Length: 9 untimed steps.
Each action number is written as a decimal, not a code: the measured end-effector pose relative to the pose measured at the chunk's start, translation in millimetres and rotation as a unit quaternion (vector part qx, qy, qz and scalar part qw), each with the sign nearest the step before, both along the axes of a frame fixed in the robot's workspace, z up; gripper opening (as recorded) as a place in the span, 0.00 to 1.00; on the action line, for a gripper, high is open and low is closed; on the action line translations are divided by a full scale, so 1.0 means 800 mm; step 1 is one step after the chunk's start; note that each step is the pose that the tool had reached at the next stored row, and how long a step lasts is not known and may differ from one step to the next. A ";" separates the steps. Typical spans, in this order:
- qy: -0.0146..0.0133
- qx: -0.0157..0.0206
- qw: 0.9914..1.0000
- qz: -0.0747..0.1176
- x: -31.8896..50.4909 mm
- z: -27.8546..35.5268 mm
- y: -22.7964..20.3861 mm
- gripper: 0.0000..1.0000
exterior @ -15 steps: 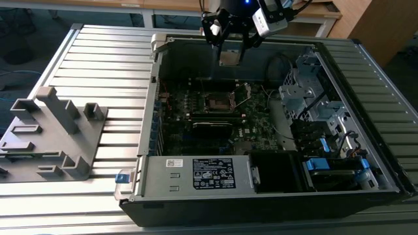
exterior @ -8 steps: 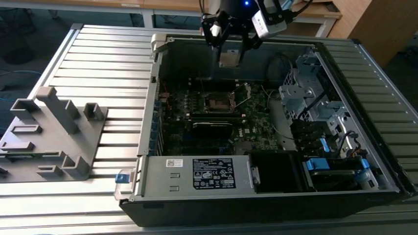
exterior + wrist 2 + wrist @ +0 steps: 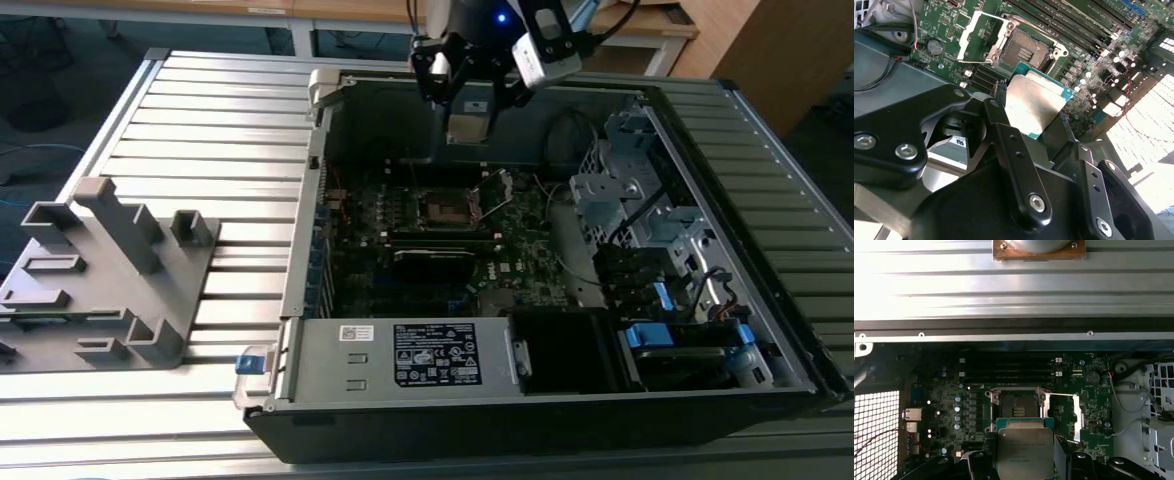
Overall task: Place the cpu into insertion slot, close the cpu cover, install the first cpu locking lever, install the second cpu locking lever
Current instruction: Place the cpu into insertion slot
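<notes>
I have the cpu point(image 3: 1036, 107) clamped in the gripper point(image 3: 1031, 114). The jaws are closed only as far as the chip's width, one finger point(image 3: 995, 111) on each of two opposite edges, with its dull metal top facing the second wrist camera. The chip hangs in the air over the motherboard point(image 3: 387, 270), apart from the insertion slot point(image 3: 1024, 50) and not seated.

In the exterior view the gripper point(image 3: 467, 122) sits at about twelve o'clock from the slot point(image 3: 445, 210), up near the far wall of the computer case point(image 3: 310, 200). The slot lies uncovered, its contact field bare. The cpu cover point(image 3: 966, 36) is swung open and stands at the slot's edge, at roughly three o'clock from it in the exterior view.

A labelled power supply point(image 3: 400, 360) fills the case at six o'clock from the slot. A grey fixture point(image 3: 107, 270) rests on the ribbed table point(image 3: 214, 120) at nine o'clock from the case.
</notes>
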<state>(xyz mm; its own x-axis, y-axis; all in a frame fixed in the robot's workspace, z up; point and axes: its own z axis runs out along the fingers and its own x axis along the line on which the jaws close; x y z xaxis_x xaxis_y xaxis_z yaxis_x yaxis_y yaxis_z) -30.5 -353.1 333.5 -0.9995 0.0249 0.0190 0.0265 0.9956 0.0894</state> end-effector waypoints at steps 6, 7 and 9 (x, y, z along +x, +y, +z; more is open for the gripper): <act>-0.003 0.000 1.000 0.000 -0.001 -0.0129 0.0000 0.54; -0.003 0.000 1.000 0.000 -0.002 -0.0149 0.0000 0.54; -0.005 0.000 1.000 0.000 -0.002 -0.0188 0.0000 0.54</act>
<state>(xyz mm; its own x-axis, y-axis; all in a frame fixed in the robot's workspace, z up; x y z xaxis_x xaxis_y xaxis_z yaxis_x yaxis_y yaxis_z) -32.2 -353.2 318.5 -0.9996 0.0246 0.0099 0.0254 0.9957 0.0895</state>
